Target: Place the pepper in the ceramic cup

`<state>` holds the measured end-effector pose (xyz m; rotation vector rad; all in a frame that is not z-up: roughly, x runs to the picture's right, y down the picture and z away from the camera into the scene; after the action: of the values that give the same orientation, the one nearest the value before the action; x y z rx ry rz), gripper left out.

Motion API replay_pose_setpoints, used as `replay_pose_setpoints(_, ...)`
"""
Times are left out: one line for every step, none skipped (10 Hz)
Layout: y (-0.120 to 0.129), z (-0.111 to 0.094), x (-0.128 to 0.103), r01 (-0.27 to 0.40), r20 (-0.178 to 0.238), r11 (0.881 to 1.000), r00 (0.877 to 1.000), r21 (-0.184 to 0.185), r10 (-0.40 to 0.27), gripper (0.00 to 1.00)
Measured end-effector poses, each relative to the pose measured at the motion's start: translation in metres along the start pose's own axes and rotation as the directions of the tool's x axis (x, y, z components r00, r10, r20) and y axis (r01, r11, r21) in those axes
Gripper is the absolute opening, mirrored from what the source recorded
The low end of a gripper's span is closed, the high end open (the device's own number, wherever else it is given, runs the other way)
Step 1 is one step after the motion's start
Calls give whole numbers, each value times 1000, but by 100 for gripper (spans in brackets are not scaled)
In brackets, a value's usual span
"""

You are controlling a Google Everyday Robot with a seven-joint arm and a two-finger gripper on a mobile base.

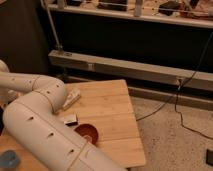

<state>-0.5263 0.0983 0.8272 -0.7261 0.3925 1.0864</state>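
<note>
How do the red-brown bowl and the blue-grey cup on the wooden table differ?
The bowl is glossy red-brown; the cup is dull blue-grey. The bowl looks wider than the cup. The bowl sits near the middle of the table; the cup sits at the picture's lower left corner, across the arm. Both are round. The gripper is out of view.

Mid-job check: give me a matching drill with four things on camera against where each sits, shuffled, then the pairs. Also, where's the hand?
Things:
1. ceramic cup
2. red-brown bowl
3. dark bar
4. black cable

Places:
A. floor, right of the wooden table
B. table, just up-left of the bowl in the view
C. bottom-left corner of the view
D. table's front part, partly hidden by the arm

Pairs: 1-C, 2-D, 3-B, 4-A.

The hand is out of view; the arm runs off the left edge.
</note>
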Motion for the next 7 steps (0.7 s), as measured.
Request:
replay_pose_setpoints(3,7,-3,-24,-3,1000,1000,-1,24,65)
replay_pose_setpoints(5,11,-4,-36,-3,999,999,2,36,65)
replay_pose_setpoints(6,14,-6,-46,-3,999,999,6,46,65)
replay_pose_setpoints(8,20,-8,-63,-3,998,998,11,63,65)
replay_pose_setpoints(8,24,-10,-75,-2,997,997,13,75,65)
replay_pose_setpoints(9,29,-11,-90,-2,996,996,18,90,65)
replay_pose_setpoints(9,31,-13,-103,-1,994,995,21,103,65)
